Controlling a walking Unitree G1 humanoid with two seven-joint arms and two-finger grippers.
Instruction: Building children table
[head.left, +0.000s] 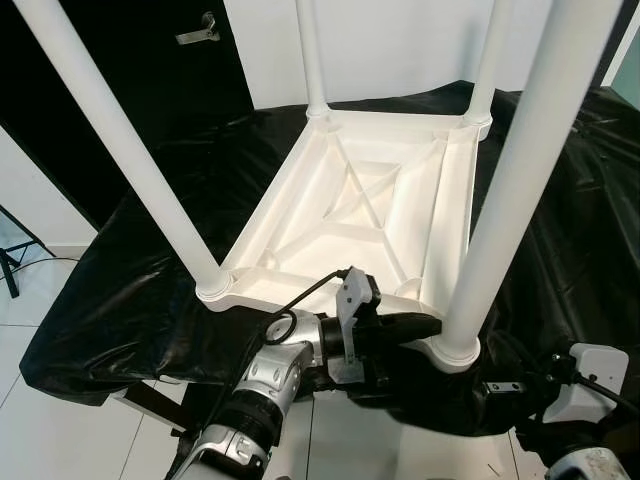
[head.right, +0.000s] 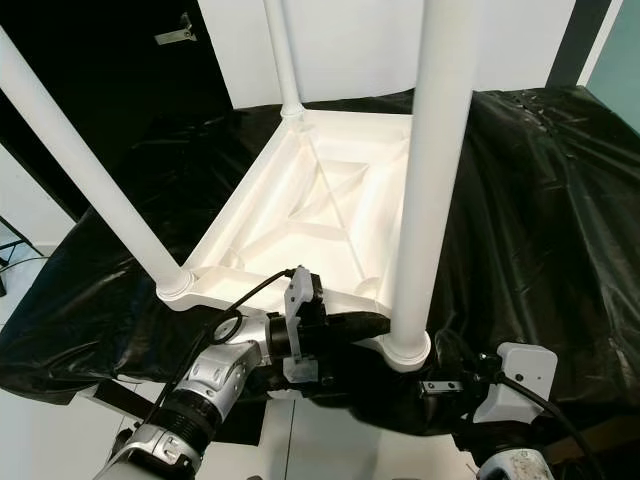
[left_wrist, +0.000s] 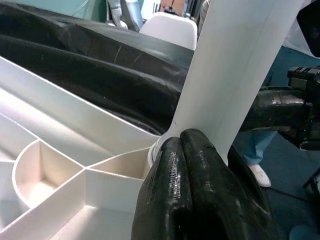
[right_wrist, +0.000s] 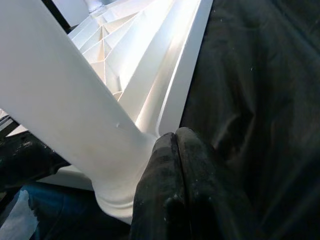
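Observation:
A white children's table (head.left: 360, 200) lies upside down on a black sheet (head.left: 150, 300), with its four legs standing up. The near right leg (head.left: 510, 200) sits in its corner socket at the table's front edge. My left gripper (head.left: 425, 325) is shut and reaches in from the left, its tips against that leg's base (left_wrist: 200, 115). My right gripper (head.right: 435, 385) is shut too and presses the same base (right_wrist: 115, 200) from the other side, low at the sheet. The near left leg (head.left: 120, 150) and the two far legs stand untouched.
The black sheet drapes over the whole support and hangs off its front edge. A dark door with a handle (head.left: 200, 30) is at the back left, and white floor tiles (head.left: 40, 300) lie to the left. A person's leg and white shoe (left_wrist: 257, 170) stand beyond the table.

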